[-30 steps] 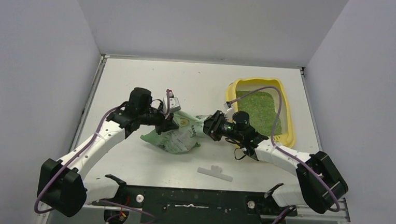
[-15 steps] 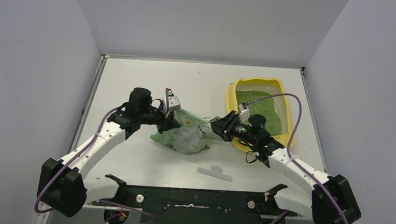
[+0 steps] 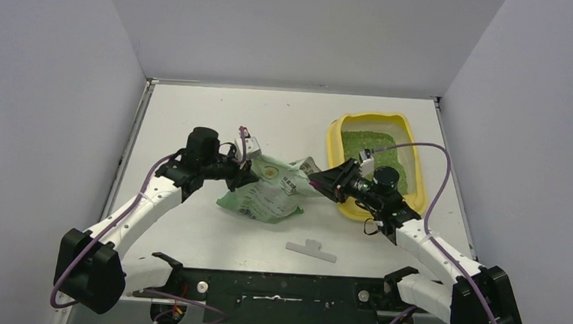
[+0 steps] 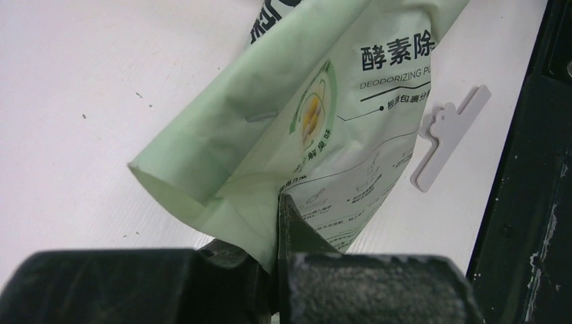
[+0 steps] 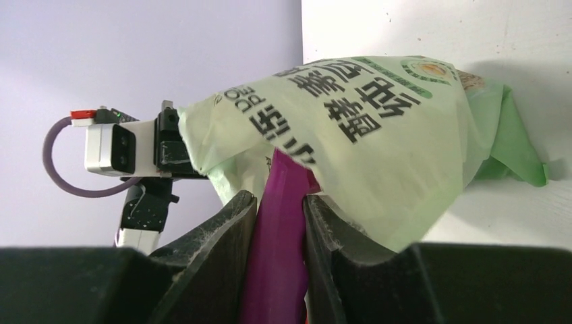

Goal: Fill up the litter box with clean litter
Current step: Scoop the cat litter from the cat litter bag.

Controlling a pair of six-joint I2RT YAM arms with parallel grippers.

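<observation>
Left gripper (image 4: 273,223) pinches the green bag (image 4: 317,101) open as right gripper (image 5: 278,197), clamped on the magenta scoop (image 5: 273,270), reaches inside; next, apparently, a level carry to the part-filled litter box (image 3: 333,138)

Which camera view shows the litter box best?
The top external view: the yellow litter box appears almost whole, green litter inside, its near end behind the right arm. Neither wrist view shows it; both show the green bag.
</observation>
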